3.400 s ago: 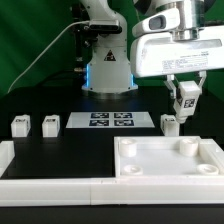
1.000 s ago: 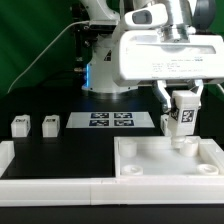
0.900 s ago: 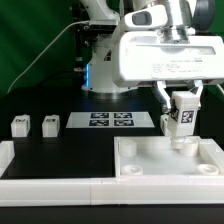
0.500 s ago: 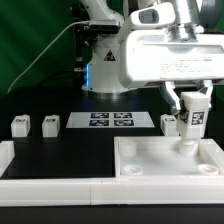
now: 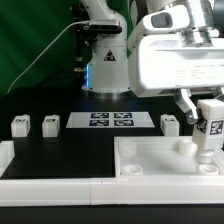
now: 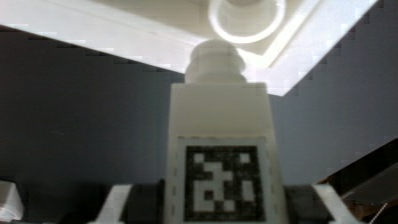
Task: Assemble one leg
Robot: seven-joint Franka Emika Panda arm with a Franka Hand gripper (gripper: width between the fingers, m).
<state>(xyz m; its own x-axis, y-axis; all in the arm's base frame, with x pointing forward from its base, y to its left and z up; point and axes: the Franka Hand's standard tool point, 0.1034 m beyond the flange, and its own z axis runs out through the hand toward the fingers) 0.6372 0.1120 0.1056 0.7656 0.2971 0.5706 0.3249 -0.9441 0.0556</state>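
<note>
Gripper [image 5: 207,112] hangs at about three o'clock in the exterior view, its jaws drawn in tight on the leg [image 5: 208,130], one finger on each side of the block's upper part. The leg stands upright in that grip, with its black-and-white tag [image 5: 211,127] facing the camera and its narrow end pointing down.

That lower end sits over the white tray [image 5: 160,172], near the tray's corner at two o'clock and just at three o'clock of a round raised socket [image 5: 183,147]. Whether the tip touches the tray floor cannot be told.

In the wrist view the leg [image 6: 222,120] fills the middle, its tag [image 6: 222,185] sharp. The fingers [image 6: 116,205] press against the block at its tagged end. Its rounded tip points at the tray [image 6: 89,22], close beside a circular ring [image 6: 212,18] but not inside it.

On the black table [image 5: 40,105], a loose leg [image 5: 169,123] stands at nine o'clock of the held one. The marker board [image 5: 110,121] lies at centre. A second loose leg [image 5: 49,125] and a third loose leg [image 5: 19,125] stand side by side at nine o'clock of the board.
</note>
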